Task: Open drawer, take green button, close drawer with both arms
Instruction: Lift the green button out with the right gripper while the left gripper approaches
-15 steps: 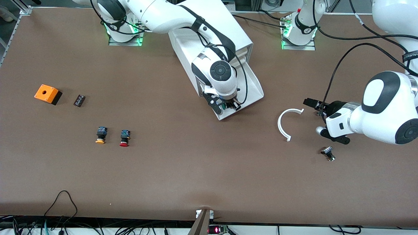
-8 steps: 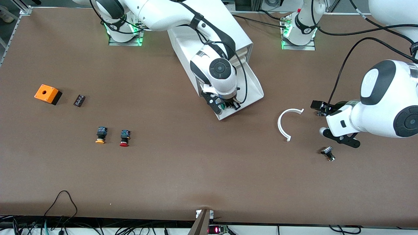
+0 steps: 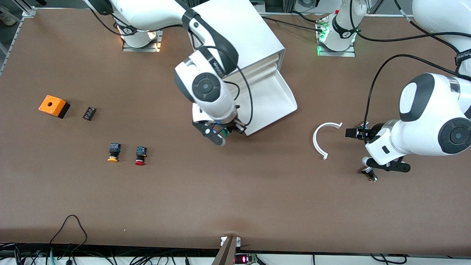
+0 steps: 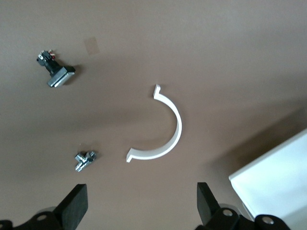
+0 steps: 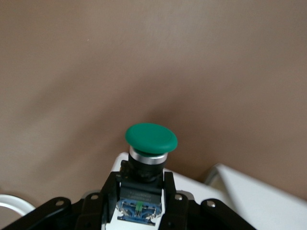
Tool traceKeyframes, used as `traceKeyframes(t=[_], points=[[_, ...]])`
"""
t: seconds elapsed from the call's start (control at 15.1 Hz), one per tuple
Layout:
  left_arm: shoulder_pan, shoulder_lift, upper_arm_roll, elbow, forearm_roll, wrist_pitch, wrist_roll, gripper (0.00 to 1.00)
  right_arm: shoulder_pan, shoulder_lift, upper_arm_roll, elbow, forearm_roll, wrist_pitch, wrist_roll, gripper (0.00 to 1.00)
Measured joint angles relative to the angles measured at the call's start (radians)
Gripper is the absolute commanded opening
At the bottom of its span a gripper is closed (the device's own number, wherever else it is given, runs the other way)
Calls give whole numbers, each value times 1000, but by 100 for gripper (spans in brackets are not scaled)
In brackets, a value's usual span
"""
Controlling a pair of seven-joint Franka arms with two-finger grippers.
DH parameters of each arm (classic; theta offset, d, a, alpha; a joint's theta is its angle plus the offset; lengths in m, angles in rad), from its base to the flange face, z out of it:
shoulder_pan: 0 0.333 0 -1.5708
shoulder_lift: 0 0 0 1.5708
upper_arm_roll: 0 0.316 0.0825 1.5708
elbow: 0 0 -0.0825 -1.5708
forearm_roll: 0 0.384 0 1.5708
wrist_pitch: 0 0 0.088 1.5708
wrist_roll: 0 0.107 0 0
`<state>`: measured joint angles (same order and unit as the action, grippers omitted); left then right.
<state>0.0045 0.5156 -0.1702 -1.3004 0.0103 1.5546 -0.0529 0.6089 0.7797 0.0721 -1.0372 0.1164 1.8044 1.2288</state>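
Brown surface [image 3: 235, 198], cables [image 3: 70, 250] along its near edge. Near row toward the right arm's end: yellow-capped button [image 3: 113, 152] and red-capped button [image 3: 140, 155] side by side, apart. Toward the left arm's end, small black-and-metal part [image 3: 371, 174] lies on the surface, partly under the left hand [image 3: 382, 164]; in the left wrist view its two fingers [image 4: 74, 206] stand wide apart with nothing between them, over bare surface beside a tiny metal piece [image 4: 85, 160]. White half-ring [image 3: 321, 139] lies just farther in, beside that hand, flat on the surface.

Middle: right hand [image 3: 220, 134] hangs over the surface just off the corner of the drawer [image 3: 274, 101], clamped on the button [image 5: 151, 143]; green cap points out past the fingertips, black-and-blue body pinched between the fingers.

Drawer is pulled out from the bottom of the white cabinet [image 3: 239, 33], tray looks bare where visible. Three drawers above it [image 3: 263, 68] stay pushed in.

Farther, toward the right arm's end: small black block [image 3: 89, 113], then orange box [image 3: 53, 106] with a round hole on top. Arm bases [image 3: 336, 36] along the far edge, one lit green. Metal frame rail [image 3: 14, 33] at the far corner.
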Motion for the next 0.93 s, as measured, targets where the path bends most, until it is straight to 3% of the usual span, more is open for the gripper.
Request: traceKeyframes(t=[0.2,0.33,0.6,0.93], points=[[3,-107,1,-234,0,218,-27,100,-63,-10,-17,-16,-1,-77,-314,0],[0,-165,0,-366,1,313,-92,100,-79,-14,-68,-57,-1,-69,-501,0],[-37,-184,-2,-509,2,437,-307,100,-94,-15,-163,-189,1,56,-783,0],[-112,-163,-7,-615,2,598,-573,100,-163,-15,-175,-326,47,231,-1061,0]])
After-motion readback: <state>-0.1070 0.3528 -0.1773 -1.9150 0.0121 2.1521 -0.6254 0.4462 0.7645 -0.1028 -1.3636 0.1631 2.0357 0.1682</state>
